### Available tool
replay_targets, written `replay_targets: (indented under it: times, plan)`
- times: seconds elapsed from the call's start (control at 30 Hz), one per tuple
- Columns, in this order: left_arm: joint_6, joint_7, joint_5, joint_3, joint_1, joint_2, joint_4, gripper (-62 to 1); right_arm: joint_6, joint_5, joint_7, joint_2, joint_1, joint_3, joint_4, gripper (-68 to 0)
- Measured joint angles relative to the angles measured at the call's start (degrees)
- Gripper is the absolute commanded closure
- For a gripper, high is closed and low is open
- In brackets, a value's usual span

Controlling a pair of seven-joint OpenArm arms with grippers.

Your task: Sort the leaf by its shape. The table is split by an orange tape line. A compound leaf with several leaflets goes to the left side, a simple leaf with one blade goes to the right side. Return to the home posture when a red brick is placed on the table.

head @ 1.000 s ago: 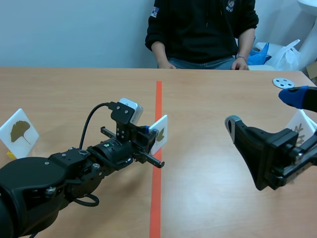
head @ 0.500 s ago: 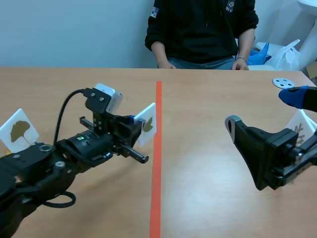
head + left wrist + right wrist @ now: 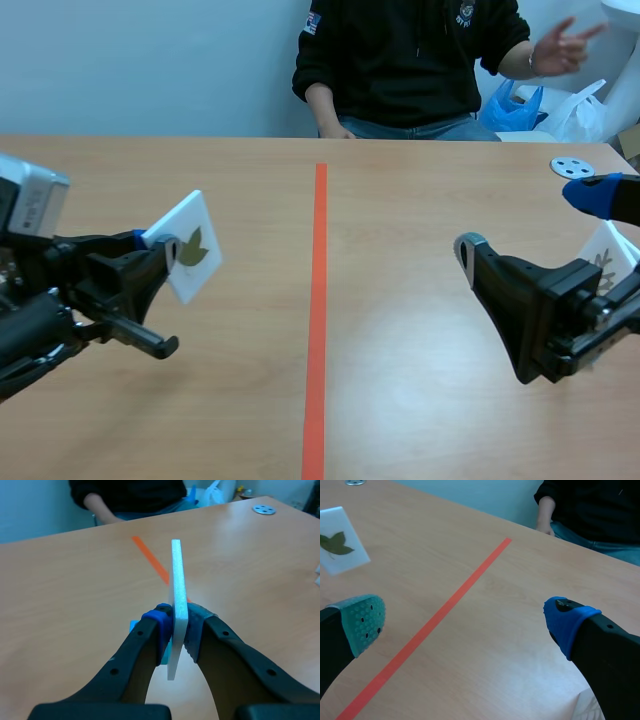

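You swung your left fingers point(image 3: 161, 625) off the tape line point(image 3: 318, 300) and well over to the left side, with the leaf card point(image 3: 188, 248) clamped upright between them, off the table. Your right fingers point(image 3: 567, 620) sat spread, holding nothing. I'd say it just needed setting down.

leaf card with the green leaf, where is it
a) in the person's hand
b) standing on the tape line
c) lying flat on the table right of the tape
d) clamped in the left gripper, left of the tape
d: the left gripper is shut on the leaf card, which is left of the orange tape line in the scene view.
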Motion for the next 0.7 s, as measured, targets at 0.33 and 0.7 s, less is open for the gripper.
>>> replay_targets:
  times: [0.33, 0.7]
  plan:
    - [0.44, -0.02, 0.02, -10.99, 6.01, 0.46, -2.78, -4.6, -0.02, 0.00, 0.00, 0.02, 0.00, 0.00, 0.00, -67.1]
    - [0.44, -9.68, -0.02, -12.20, 5.25, 2.99, -18.08, -4.6, 0.00, 0.00, 0.00, 0.02, 0.00, 0.00, 0.00, -67.1]
